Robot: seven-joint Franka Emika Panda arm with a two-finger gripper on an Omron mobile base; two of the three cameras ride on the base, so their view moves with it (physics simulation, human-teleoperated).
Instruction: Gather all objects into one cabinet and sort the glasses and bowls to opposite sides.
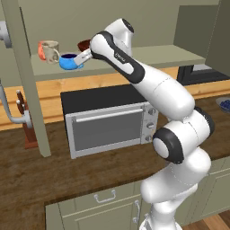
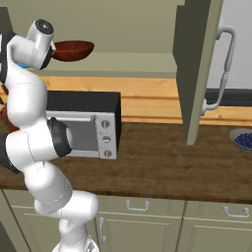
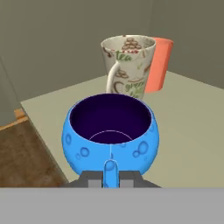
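On shelf, tool apparently around blue cup handle.

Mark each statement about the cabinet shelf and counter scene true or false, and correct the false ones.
1. The tool has the blue cup's handle between its fingertips. True.
2. The blue cup lies tipped on its side. False: it stands upright on the shelf.
3. The speckled mug stands in front of the orange tumbler in the hand view. True.
4. The red-brown bowl sits on the microwave. False: it sits on the shelf.
5. The microwave's door is open. False: it is closed.
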